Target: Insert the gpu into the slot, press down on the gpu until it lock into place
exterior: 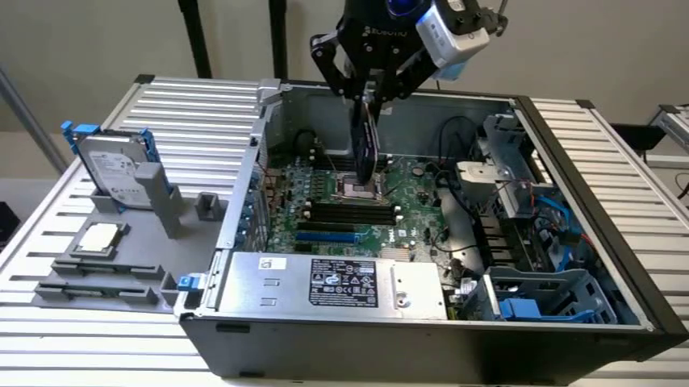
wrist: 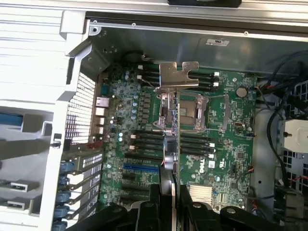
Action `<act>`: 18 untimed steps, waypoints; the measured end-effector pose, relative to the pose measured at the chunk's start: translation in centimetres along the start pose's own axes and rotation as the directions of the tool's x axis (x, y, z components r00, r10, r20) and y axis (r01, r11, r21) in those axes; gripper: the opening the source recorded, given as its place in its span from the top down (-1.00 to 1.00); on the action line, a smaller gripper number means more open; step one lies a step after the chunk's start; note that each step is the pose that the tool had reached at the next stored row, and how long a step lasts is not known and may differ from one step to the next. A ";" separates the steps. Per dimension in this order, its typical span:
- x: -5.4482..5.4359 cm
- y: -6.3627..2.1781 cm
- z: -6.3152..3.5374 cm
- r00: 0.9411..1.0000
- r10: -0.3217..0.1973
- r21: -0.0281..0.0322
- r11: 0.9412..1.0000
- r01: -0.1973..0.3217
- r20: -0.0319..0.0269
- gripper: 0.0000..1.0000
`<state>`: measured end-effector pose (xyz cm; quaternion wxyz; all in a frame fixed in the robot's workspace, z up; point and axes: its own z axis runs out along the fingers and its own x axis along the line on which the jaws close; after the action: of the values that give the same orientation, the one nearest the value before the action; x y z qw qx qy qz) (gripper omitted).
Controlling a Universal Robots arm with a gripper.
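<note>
My gripper (exterior: 367,95) hangs over the open computer case, shut on the gpu (exterior: 366,149). The black card hangs edge-on below the fingers, above the motherboard near the processor socket. In the wrist view the gpu (wrist: 171,144) runs away from the gripper (wrist: 167,191) as a thin edge, ending in its silver metal bracket (wrist: 178,77). The bright-blue slot (exterior: 326,238) lies on the board nearer the case front, to the exterior view's left of the card and apart from it. From the wrist, the slot (wrist: 141,167) sits beside the card's edge, uncovered.
Black memory slots (exterior: 347,214) and the silver processor socket (exterior: 361,190) lie under the card. A silver power supply (exterior: 334,282) fills the case front. Cables and a drive cage (exterior: 538,294) crowd the exterior view's right. A hard drive with blue rails (exterior: 113,169) stands outside the case.
</note>
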<state>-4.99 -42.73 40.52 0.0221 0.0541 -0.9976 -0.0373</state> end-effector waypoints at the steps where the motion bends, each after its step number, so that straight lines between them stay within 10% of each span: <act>1: 0.0 0.00 0.02 1.000 -0.020 0.001 1.000 0.020 -0.001 0.47; 9: 0.0 -0.01 0.18 0.986 -0.163 0.005 0.987 0.163 -0.013 0.47; 18: 0.0 -0.04 0.47 0.947 -0.321 0.009 0.947 0.322 -0.027 0.47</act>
<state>-4.99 -42.73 40.05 0.0278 0.2166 -0.9753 -0.0332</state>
